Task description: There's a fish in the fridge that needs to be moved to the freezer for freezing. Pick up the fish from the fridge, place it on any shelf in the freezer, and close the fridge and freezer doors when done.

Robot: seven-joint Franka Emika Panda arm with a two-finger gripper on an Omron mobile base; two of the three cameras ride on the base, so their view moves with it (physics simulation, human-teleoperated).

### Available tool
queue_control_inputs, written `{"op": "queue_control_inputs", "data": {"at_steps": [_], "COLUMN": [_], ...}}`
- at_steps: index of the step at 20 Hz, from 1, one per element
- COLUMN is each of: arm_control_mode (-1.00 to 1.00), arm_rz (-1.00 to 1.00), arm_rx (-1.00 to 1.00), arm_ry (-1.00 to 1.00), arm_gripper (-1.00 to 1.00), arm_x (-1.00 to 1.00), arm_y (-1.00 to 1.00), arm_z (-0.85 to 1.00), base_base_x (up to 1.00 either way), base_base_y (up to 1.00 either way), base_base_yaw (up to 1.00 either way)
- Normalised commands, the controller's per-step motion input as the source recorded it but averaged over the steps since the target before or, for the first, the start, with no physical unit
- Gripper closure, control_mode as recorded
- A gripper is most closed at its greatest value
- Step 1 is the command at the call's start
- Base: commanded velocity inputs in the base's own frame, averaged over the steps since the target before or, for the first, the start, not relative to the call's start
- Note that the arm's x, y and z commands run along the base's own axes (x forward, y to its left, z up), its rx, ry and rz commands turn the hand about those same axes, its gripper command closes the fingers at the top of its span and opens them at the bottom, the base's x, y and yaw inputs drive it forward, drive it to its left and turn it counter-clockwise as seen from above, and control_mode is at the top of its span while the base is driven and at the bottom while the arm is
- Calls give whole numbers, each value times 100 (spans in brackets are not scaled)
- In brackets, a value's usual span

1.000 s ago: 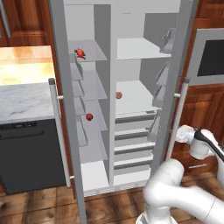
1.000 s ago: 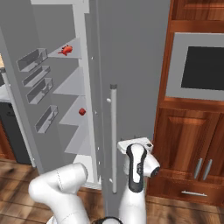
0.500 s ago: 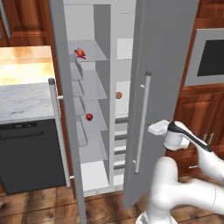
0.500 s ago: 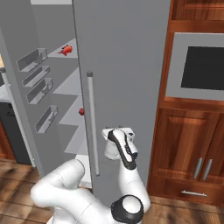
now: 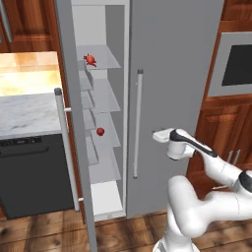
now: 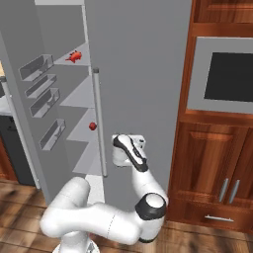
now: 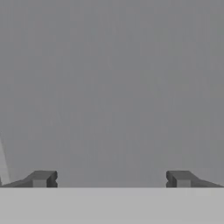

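Observation:
The fish (image 5: 90, 60) (image 6: 75, 56), a small spiky red lump, lies on the top shelf of the freezer (image 5: 101, 93) (image 6: 74, 99), whose door (image 5: 69, 59) (image 6: 20, 123) stands wide open to the left. The wider fridge door (image 5: 172, 64) (image 6: 138, 59) (image 7: 112, 87) covers the fridge, shut or very nearly so, and hides its inside. My gripper (image 5: 160, 135) (image 6: 129, 141) (image 7: 111, 179) is open and empty, pressed flat against that door to the right of its silver handle (image 5: 138, 123) (image 6: 100, 123). Its fingertips (image 7: 41, 178) stand wide apart.
A smooth red ball (image 5: 100, 131) (image 6: 92, 126) sits on a lower freezer shelf. Left of the open freezer door are a marble counter (image 5: 24, 110) and a black dishwasher (image 5: 29, 177). Wooden cabinets (image 6: 217, 158) and a wall oven (image 6: 230, 76) stand to the right.
The fridge door has swung from wide open to shut or nearly shut, with my open gripper following it leftward against its face. The fridge shelves are now hidden.

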Motion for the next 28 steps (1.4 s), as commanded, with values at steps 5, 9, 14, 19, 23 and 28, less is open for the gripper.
{"op": "queue_control_inputs", "data": {"at_steps": [5, 9, 14, 19, 23, 28], "arm_control_mode": [-100, -100, -100, -100, -100, -100], "arm_rz": [0, 0, 0, 0, 0, -6], "arm_rx": [0, 0, 0, 8, 6, 1], "arm_ry": [9, 10, 3, -1, -5, -3], "arm_gripper": [-100, -100, -100, -100, -100, -100], "arm_x": [96, 100, 26, -65, -64, -68], "arm_y": [2, 0, -1, -39, -19, -16], "arm_z": [0, 0, 7, 73, 91, 100], "base_base_x": [0, 0, 0, 0, 0, 0], "base_base_y": [0, 0, 0, 0, 0, 0], "base_base_yaw": [0, 0, 0, 0, 0, 0]}}
